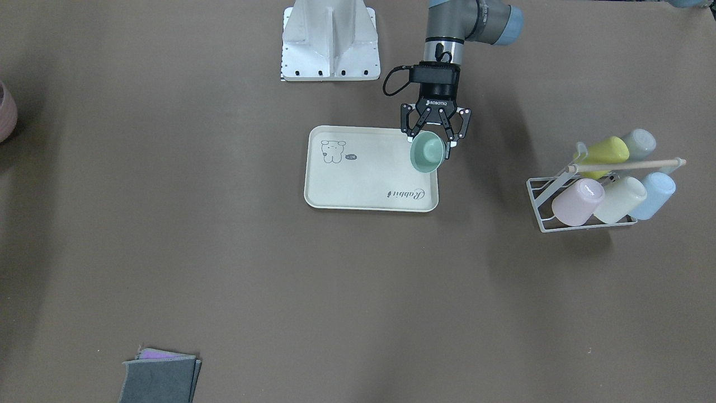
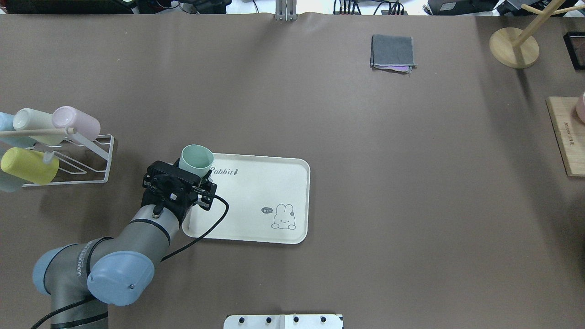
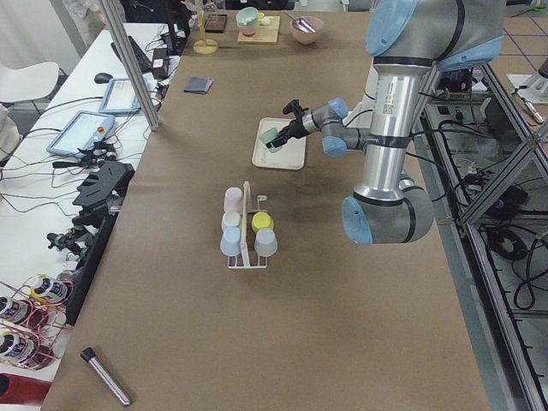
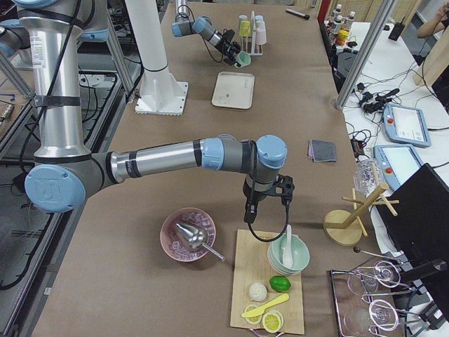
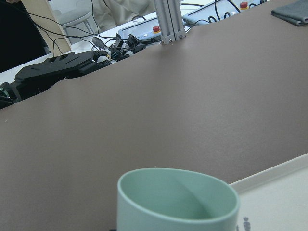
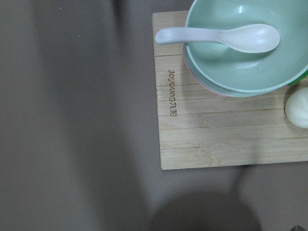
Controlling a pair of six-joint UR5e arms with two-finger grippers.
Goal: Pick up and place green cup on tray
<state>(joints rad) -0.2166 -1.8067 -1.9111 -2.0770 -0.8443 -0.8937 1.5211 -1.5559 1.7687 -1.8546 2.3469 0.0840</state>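
Observation:
The green cup point(image 1: 428, 152) is a mint-green tumbler held tilted, with its mouth pointing away from the robot. My left gripper point(image 1: 429, 140) is shut on it. The cup hangs over the corner of the cream tray point(image 1: 363, 179) nearest the cup rack. In the overhead view the cup point(image 2: 196, 159) sits just beyond the left gripper point(image 2: 195, 171), at the edge of the tray point(image 2: 256, 201). The left wrist view shows the cup's rim point(image 5: 178, 192) and the tray's edge point(image 5: 279, 190). My right gripper point(image 4: 250, 213) shows only in the exterior right view, far from the tray. It is open.
A white wire rack point(image 1: 604, 184) with several pastel cups stands beside the tray on the robot's left. A folded grey cloth point(image 1: 159, 378) lies at the far side. A wooden board point(image 6: 207, 120) with stacked bowls and a spoon lies under the right wrist, beside a pink bowl point(image 4: 188, 235).

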